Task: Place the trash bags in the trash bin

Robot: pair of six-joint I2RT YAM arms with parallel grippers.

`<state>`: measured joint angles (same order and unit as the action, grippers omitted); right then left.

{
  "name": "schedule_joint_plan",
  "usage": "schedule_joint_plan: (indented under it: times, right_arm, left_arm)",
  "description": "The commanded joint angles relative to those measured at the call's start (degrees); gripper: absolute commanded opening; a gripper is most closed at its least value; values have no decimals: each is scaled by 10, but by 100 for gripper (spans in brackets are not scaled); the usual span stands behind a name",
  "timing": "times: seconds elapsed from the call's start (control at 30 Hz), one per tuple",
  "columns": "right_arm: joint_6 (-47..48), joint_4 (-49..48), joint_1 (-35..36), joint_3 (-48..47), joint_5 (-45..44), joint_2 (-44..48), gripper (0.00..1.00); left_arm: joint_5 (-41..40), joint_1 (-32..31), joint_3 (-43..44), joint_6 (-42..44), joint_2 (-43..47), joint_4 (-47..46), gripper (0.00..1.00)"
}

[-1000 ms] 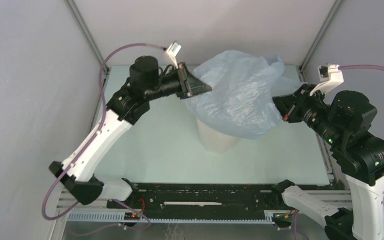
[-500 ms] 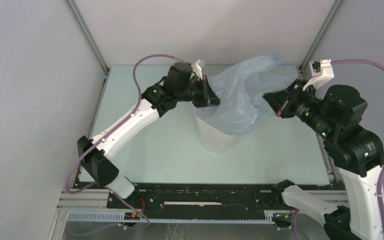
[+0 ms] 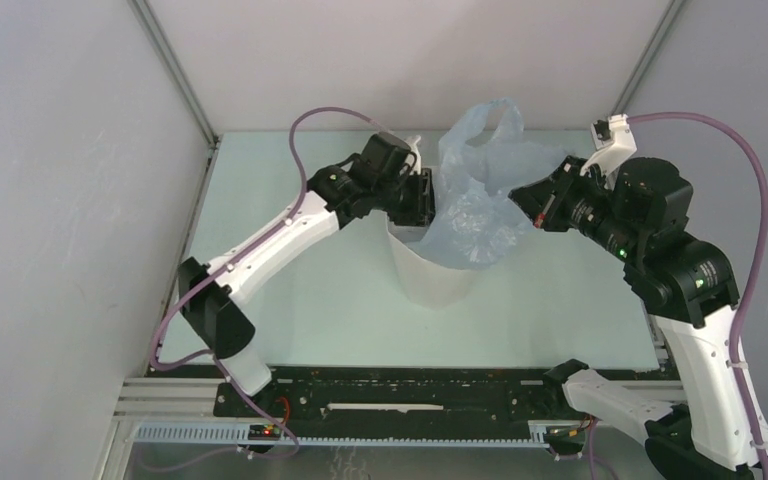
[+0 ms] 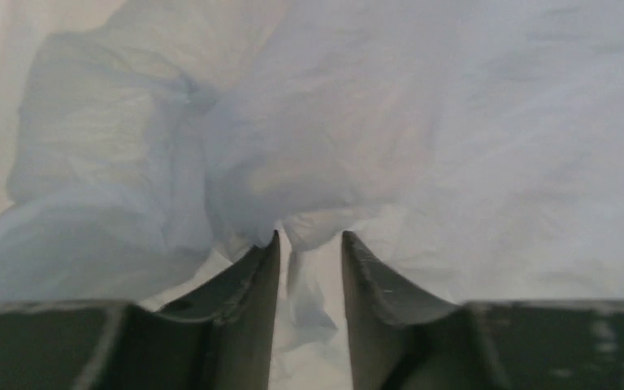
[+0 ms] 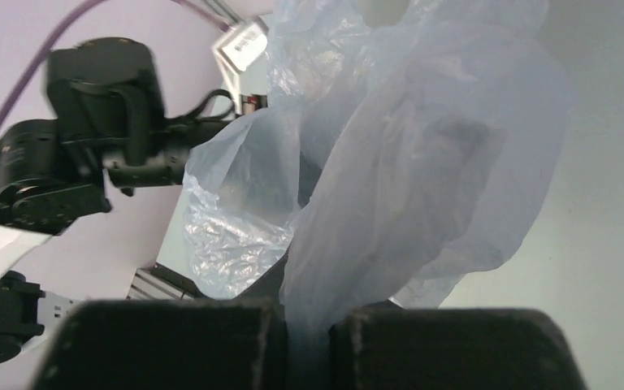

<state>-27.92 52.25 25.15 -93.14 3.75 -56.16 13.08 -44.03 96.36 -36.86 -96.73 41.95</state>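
Since a second ago both arms have swung inward over the counter (image 3: 300, 290), and the film once spread wide between them is now gathered into a narrower, taller bunch. Left arm (image 3: 270, 235) reaches from the near left corner to the middle of the counter; right arm (image 3: 680, 270) reaches in from the right side. Trash bag (image 3: 475, 205), pale blue and wrinkled, has its lower part down in the mouth of the trash bin (image 3: 430, 275), while its upper part rises well above the rim and ends in a loop toward the far wall. Trash bin stands upright near the middle of the counter, white, with faceted walls. Left end effector (image 3: 423, 200) sits at the bin's left rim, against the bag; in the wrist view its fingers (image 4: 256, 268) stand a narrow gap apart, with only a thin strand of film hanging loose between them. Right end effector (image 3: 526, 196) is at the bag's right side, above the rim, fully closed on a gathered fold of film that comes up from between its fingers (image 5: 211, 337).
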Motion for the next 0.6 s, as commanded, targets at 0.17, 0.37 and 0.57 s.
schedule_joint_plan:
  times: [0.17, 0.37, 0.57]
  right_arm:
    - [-1, -13, -3, 0, 17, 1, 0]
    - [2, -17, -3, 0, 38, 1, 0]
    - [-5, -21, -1, -20, 100, -30, 0]
  left_arm:
    - [11, 2, 56, 18, 116, -23, 64]
    - [14, 7, 15, 16, 198, -84, 82]
    - [45, 1, -57, 8, 269, -229, 100]
